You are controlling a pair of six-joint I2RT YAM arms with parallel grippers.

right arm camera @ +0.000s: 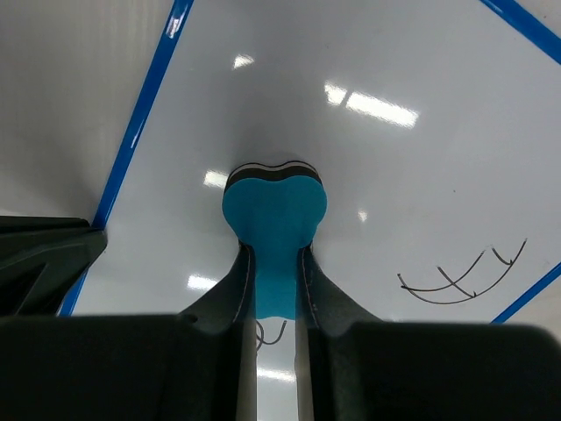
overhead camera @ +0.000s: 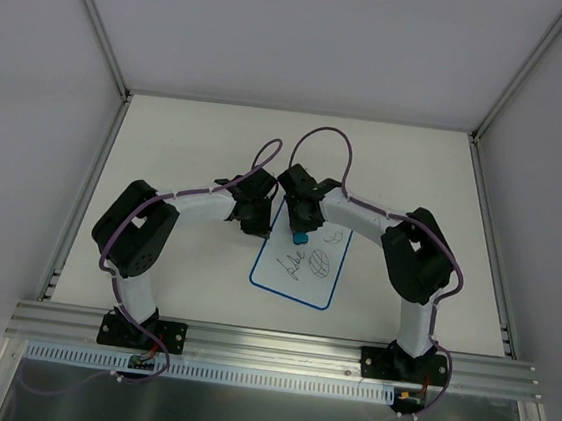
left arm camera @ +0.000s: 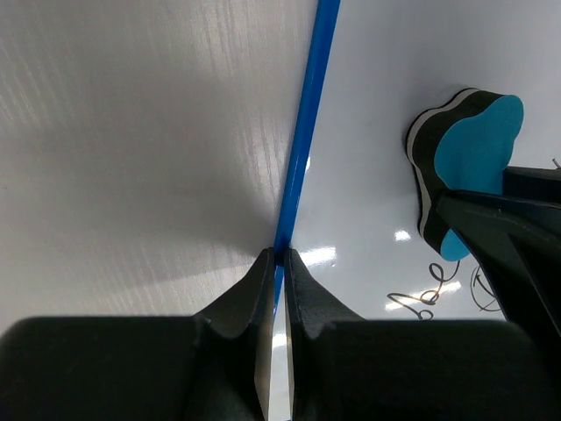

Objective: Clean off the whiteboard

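The whiteboard point(overhead camera: 326, 281) lies flat on the table, white with a thin blue border, and bears black scribbles point(overhead camera: 307, 265) on its near half. My right gripper point(overhead camera: 301, 235) is shut on a small blue eraser point(right arm camera: 273, 210) with a black and white base, pressed on the board's upper left area point(right arm camera: 394, 158). A hatched curve point(right arm camera: 460, 281) lies to its right. My left gripper point(left arm camera: 280, 256) is shut, its tips set on the board's left blue border point(left arm camera: 307, 132), just left of the eraser point(left arm camera: 469, 153).
The white table point(overhead camera: 187, 150) is ringed by white walls and aluminium rails point(overhead camera: 267, 345) at the near edge. The two wrists sit close together over the board's far left corner. The left gripper's fingers point(right arm camera: 44, 254) show at the left of the right wrist view.
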